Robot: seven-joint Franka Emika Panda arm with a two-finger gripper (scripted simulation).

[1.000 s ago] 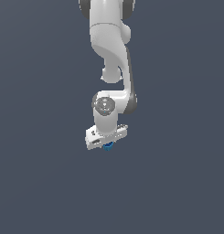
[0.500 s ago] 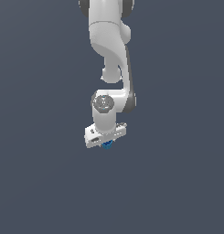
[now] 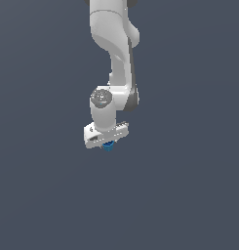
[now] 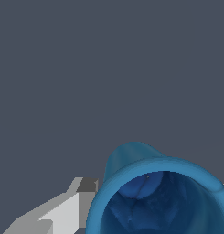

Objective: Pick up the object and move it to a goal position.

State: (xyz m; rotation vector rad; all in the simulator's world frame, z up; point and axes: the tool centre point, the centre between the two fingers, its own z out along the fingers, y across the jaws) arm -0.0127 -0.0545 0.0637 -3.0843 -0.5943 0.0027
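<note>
The object, a small bright-blue cup (image 3: pixel 109 145), sits between the fingers of my white gripper (image 3: pixel 108 144) in the exterior view, just under the gripper body; only its lower part shows there. In the wrist view the cup (image 4: pixel 131 157) fills the near corner, its open mouth with a darker blue inside facing the camera. One grey-white finger (image 4: pixel 63 212) presses against its side; the other finger is hidden behind the cup. The gripper is shut on the cup and holds it off the ground.
The white arm (image 3: pixel 113 44) comes down from the exterior view's top. Around it is only a flat dark grey-blue ground (image 3: pixel 189 195). No goal marker shows in either view.
The arm with the cup has shifted slightly toward the exterior view's left and a little up. The grip on the cup is unchanged.
</note>
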